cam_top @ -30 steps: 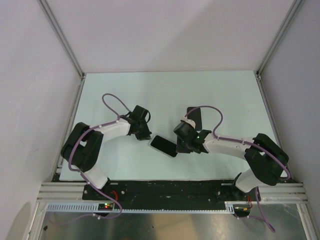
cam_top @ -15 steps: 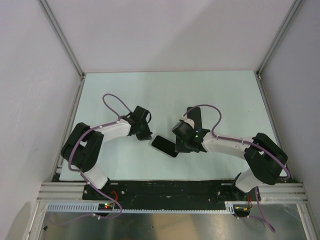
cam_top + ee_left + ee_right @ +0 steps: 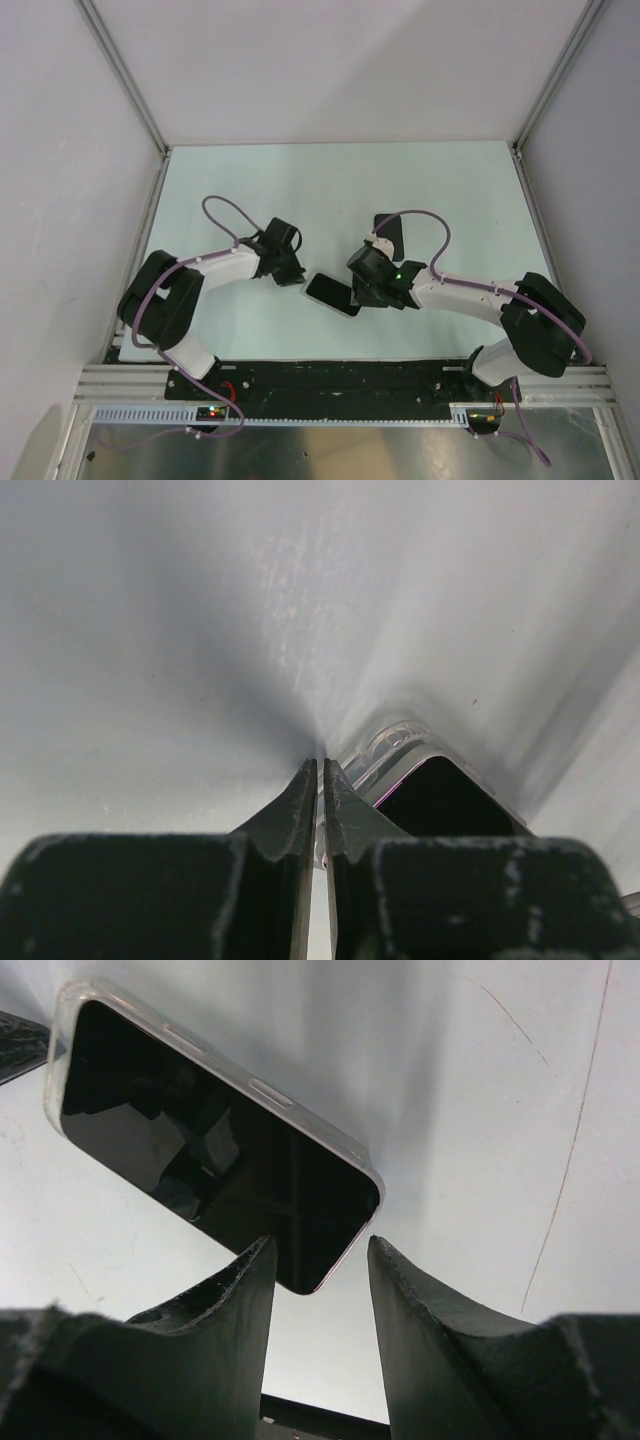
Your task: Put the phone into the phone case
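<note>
Phone (image 3: 333, 294) slightly rightward, glossy, clear-rimmed.

**Change over the last second.** The phone (image 3: 333, 294), seated in the phone case (image 3: 270, 1092), now lies slightly farther right and nearer the arm bases. The left gripper (image 3: 296, 279) has followed it very slightly rightward, its arm much the same. The right arm's rear housing (image 3: 543, 330) sits lower and farther right.

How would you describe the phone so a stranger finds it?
On the pale table, look between the left claw and the right claw. The phone lies flat there: a glossy black slab with a clear rim, unlike the matte claws.
</note>
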`<move>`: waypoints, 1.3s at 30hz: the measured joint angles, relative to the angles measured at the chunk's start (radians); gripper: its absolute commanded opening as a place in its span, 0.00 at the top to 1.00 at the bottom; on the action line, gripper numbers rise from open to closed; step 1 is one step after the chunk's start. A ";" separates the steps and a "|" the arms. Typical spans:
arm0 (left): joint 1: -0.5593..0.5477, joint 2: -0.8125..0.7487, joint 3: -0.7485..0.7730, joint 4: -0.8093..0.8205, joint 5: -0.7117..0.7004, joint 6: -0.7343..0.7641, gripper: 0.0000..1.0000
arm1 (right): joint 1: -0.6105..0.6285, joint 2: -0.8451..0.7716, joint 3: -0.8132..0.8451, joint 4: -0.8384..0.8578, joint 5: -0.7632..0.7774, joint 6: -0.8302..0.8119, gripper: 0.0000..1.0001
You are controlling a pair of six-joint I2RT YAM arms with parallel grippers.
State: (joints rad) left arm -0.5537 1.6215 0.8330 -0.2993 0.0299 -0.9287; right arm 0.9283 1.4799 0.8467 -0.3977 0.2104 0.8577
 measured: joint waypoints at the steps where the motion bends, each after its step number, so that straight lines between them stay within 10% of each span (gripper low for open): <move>1: -0.001 -0.005 -0.006 0.001 0.000 -0.008 0.89 | 0.000 -0.001 -0.005 -0.001 0.001 0.003 0.53; 39: -0.116 -0.105 -0.118 0.027 -0.051 -0.171 0.89 | 0.007 0.020 -0.035 -0.021 0.034 0.025 0.48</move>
State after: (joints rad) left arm -0.6697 1.5166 0.7151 -0.2722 -0.0216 -1.0996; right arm 0.9352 1.4998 0.8116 -0.4187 0.2440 0.8825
